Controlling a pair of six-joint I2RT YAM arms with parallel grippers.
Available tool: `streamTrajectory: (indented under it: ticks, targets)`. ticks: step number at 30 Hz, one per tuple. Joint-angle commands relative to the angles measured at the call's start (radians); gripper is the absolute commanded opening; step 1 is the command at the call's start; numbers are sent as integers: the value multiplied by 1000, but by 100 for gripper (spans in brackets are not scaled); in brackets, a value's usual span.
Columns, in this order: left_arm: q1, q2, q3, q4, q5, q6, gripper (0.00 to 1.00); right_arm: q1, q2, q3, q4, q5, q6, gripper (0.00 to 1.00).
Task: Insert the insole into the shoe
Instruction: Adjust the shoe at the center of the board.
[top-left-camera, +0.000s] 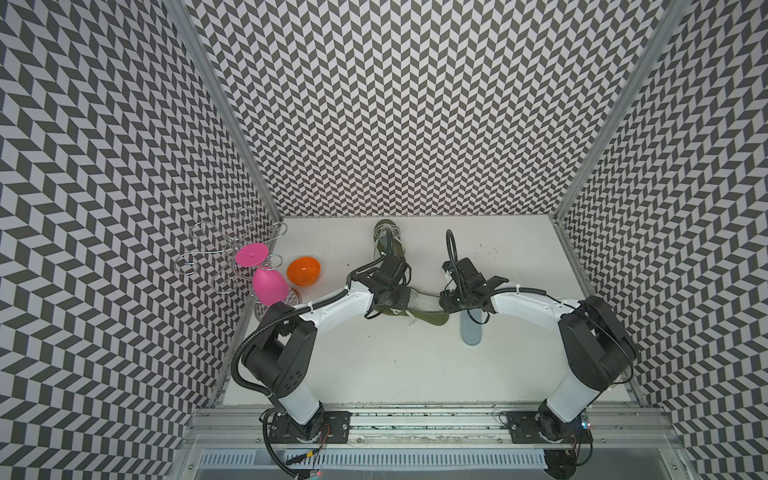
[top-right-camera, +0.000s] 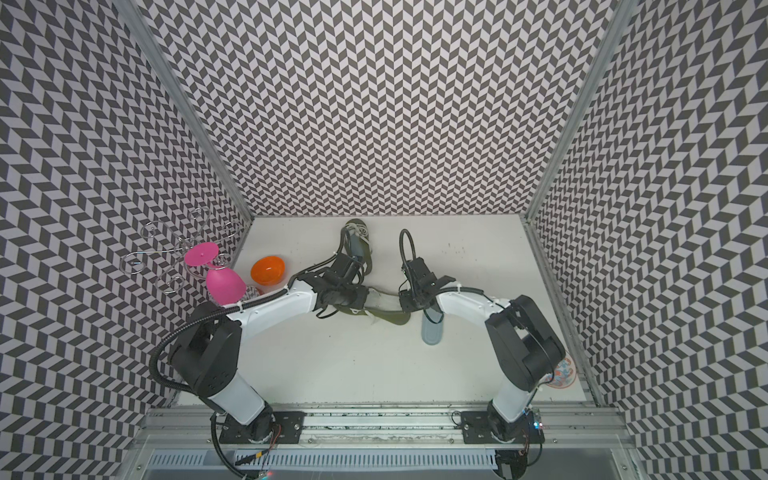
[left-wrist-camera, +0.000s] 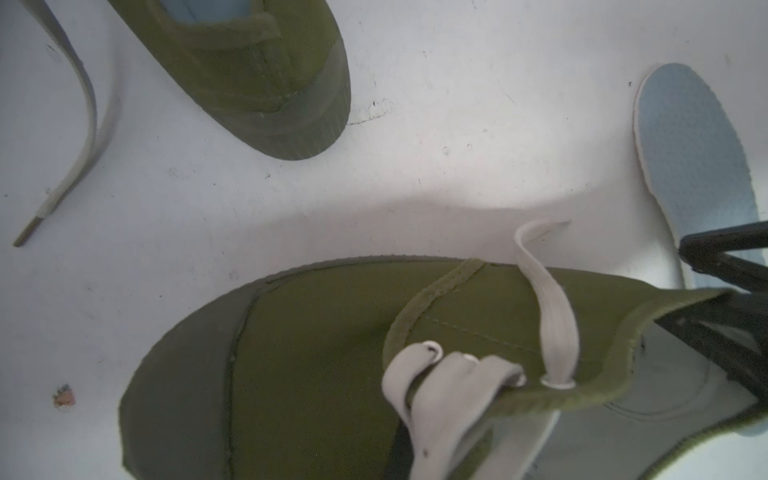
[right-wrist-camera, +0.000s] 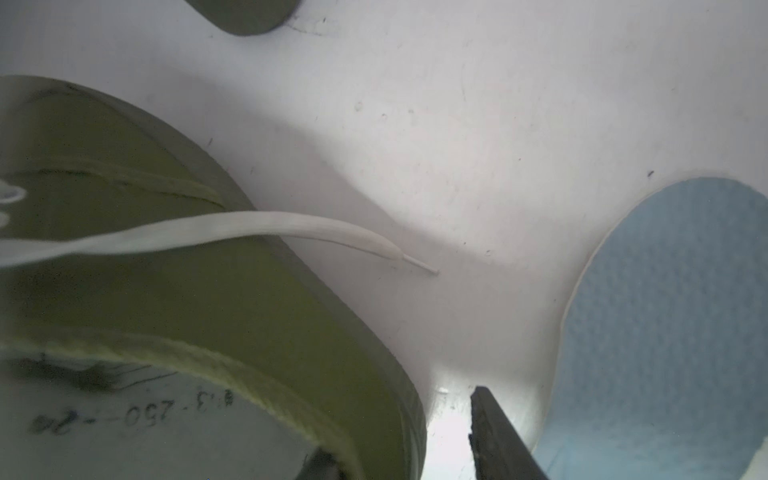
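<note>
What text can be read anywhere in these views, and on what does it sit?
"250": handwritten in dark ink on the pale lining inside the front shoe, in the right wrist view. The marks before and after it are only partly readable.
Round printed disc at the table's edge, in a top view: too small to read.
Nothing else shows any text.

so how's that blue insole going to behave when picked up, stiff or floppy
The insole looks thin and lies flat on the table, so it will probably droop if lifted by one end. Its dimpled top may give some grip. It seems light, so a nudge would likely slide it.
</note>
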Motion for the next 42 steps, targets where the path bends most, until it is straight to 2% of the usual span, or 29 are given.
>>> streamTrajectory:
  ticks: [1, 4, 15, 21, 30, 33, 42]
  targets:
    - [76, -65, -45, 96, 75, -57, 0, -54, -10, -27, -17, 64, -25, 41]
    - [99, -71, -79, 149, 140, -105, 0, -63, 0, -27, -2, 60, -30, 41]
    - [145, -44, -91, 175, 185, -113, 0, -88, 36, -35, 22, 16, -37, 41]
    - [115, -25, -59, 174, 190, -135, 0, -59, -25, 13, 31, -134, -25, 47]
    - [91, -1, -58, 172, 154, -149, 11, -73, -130, -3, 76, -347, 32, 54]
    - [91, -9, -67, 176, 154, -151, 14, -102, -181, -45, 69, -325, 56, 55]
    - [91, -46, -42, 147, 130, -120, 40, -249, -295, -224, 3, -113, 146, 49]
